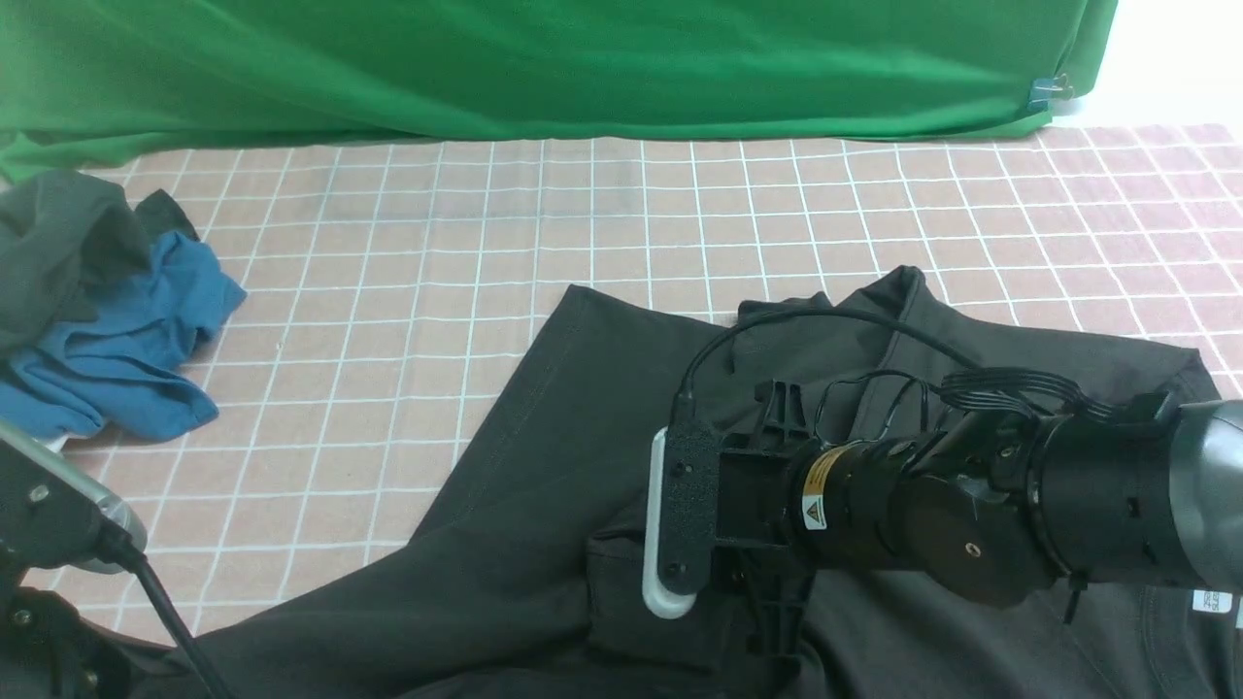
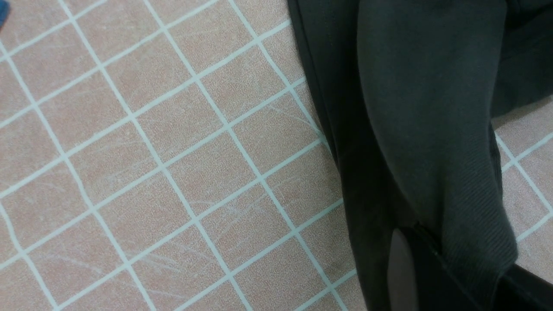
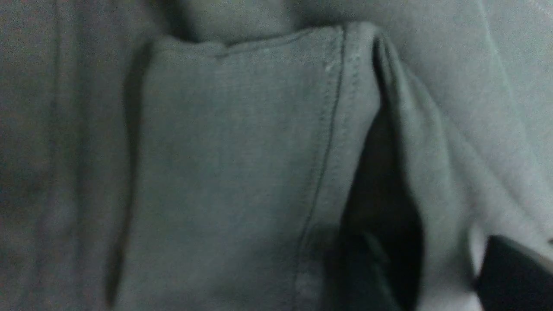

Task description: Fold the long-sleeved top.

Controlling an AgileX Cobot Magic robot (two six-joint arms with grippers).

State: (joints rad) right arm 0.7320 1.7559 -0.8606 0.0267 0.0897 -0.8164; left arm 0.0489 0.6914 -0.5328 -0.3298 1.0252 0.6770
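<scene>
- The long-sleeved top point(image 1: 544, 466) lies spread over the near right of the checked table cover point(image 1: 486, 243). One strip of it runs to the near left, towards my left arm.
- Left gripper point(image 2: 414, 233): jaws closed tight on an edge of the top, and the cloth drapes away from them.
- Right gripper point(image 3: 436, 263): low over the middle of the top, at a stitched hem.
- One dark finger point(image 3: 510, 272) shows beside a raised fold. The jaws stand a little over half open and are closing; I cannot tell whether they pinch it.
- Blue garment point(image 1: 126, 340) and dark grey-green garment point(image 1: 58, 243): heaped at the far left, well apart from the top.
</scene>
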